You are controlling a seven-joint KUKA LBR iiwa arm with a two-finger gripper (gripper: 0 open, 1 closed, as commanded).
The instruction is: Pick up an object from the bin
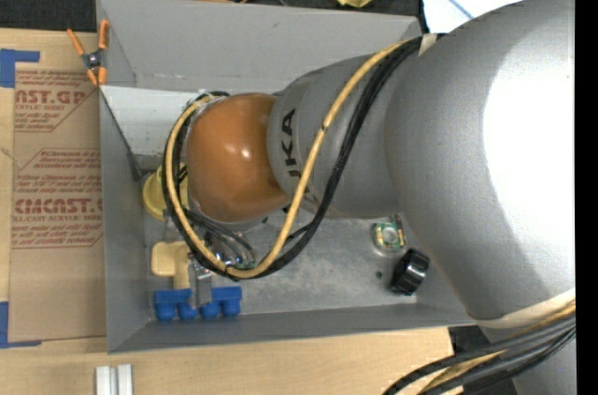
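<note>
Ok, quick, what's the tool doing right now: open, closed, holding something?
Tool: cannot be told whether open or closed. It is down in the lower left corner of the bin, right at the blue block piece.

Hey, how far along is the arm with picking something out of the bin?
Done: the end effector sits low in the lower-left corner of the bin, at the blue block piece. In hand: nothing is visibly lifted; that piece lies on the floor. Left: gripping it and lifting it out. A tan piece and a black knob lie aside.
</note>
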